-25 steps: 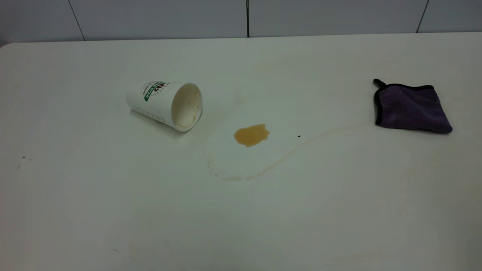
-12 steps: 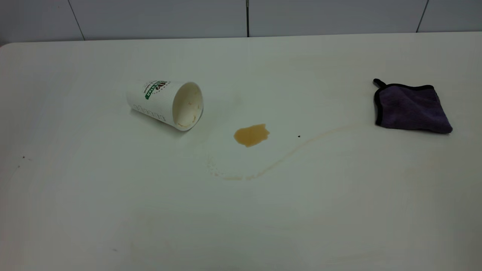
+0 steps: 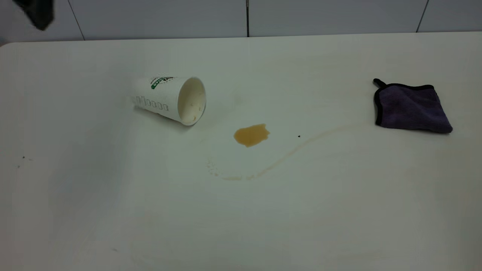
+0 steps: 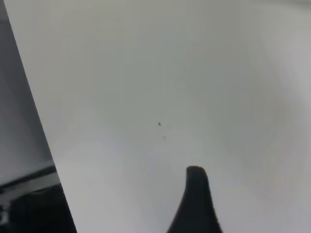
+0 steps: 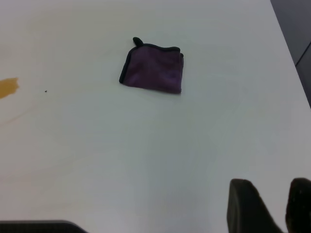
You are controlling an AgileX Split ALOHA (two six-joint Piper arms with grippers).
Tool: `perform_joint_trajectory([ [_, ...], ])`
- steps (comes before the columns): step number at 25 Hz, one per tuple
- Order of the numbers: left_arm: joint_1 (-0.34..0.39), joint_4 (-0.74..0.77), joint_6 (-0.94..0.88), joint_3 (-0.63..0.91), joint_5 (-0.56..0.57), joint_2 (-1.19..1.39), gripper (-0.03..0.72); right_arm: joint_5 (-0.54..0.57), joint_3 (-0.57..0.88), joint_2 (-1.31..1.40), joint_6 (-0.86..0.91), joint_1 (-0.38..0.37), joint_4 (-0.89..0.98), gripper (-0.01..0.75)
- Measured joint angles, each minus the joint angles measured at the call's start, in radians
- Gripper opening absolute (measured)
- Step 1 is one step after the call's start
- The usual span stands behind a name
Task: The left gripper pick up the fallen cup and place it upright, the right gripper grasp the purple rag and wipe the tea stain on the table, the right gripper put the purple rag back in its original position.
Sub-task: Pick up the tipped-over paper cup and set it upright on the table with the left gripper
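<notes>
The fallen cup [image 3: 169, 98] lies on its side on the table [image 3: 241, 210], left of centre, with its mouth facing the right. The amber tea stain [image 3: 251, 134] sits to the right of the cup, with a thin pale trail curving off it. The purple rag [image 3: 411, 108] lies flat at the far right and also shows in the right wrist view [image 5: 153, 69]. My left gripper [image 3: 37, 14] hangs high at the back left corner, far from the cup; one dark fingertip [image 4: 197, 194] shows over bare table, nothing beside it. My right gripper [image 5: 277, 199] hovers over bare table well short of the rag, its jaws a little apart and empty.
A grey panelled wall [image 3: 158, 17] runs behind the table's back edge. The table's left edge [image 4: 36, 111] drops to a dark floor in the left wrist view. Small dark specks [image 3: 299, 136] dot the tabletop.
The cup has rolled slightly, turning its logo upward and shifting a little to the right. The left gripper has come into view at the back left corner. Rag and stain are unmoved.
</notes>
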Motion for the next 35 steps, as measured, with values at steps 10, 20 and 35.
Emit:
perform_joint_trajectory([
  [10, -0.181, 0.280, -0.204, -0.201, -0.031, 0.412, 0.641, 0.000, 0.000, 0.000, 0.000, 0.000, 0.000, 0.238],
  [20, -0.186, 0.387, -0.230, -0.411, -0.075, 0.729, 0.620, 0.000, 0.000, 0.000, 0.000, 0.000, 0.000, 0.238],
  [35, -0.156, 0.618, -0.280, -0.517, 0.027, 0.929, 0.160, 0.000, 0.000, 0.000, 0.000, 0.000, 0.000, 0.238],
])
